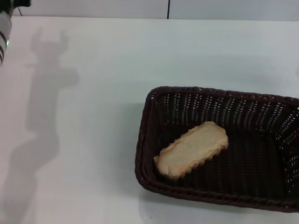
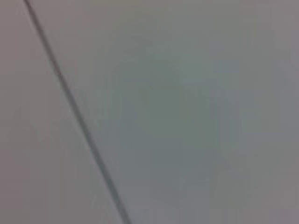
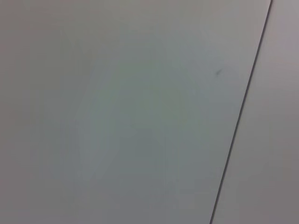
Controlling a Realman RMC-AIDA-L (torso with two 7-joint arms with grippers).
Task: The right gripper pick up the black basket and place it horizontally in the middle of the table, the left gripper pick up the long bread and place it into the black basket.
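Note:
The black basket [image 1: 154,135] stands on the white table [image 1: 93,116] at the right front in the head view, its right end cut off by the picture's edge. The long bread [image 1: 192,149] lies inside the basket, pale flat underside up, slanted across its left half. Only the end of the left arm [image 1: 4,28] shows at the head view's top left corner, high and away from the basket; its fingers are out of view. The right gripper is not in view. Both wrist views show only a plain pale surface with a thin dark seam [image 2: 74,112] [image 3: 240,116].
The left arm casts a shadow [image 1: 46,107] down the left side of the table. The table's far edge meets a pale wall with a dark vertical seam [image 1: 168,8] at the top of the head view.

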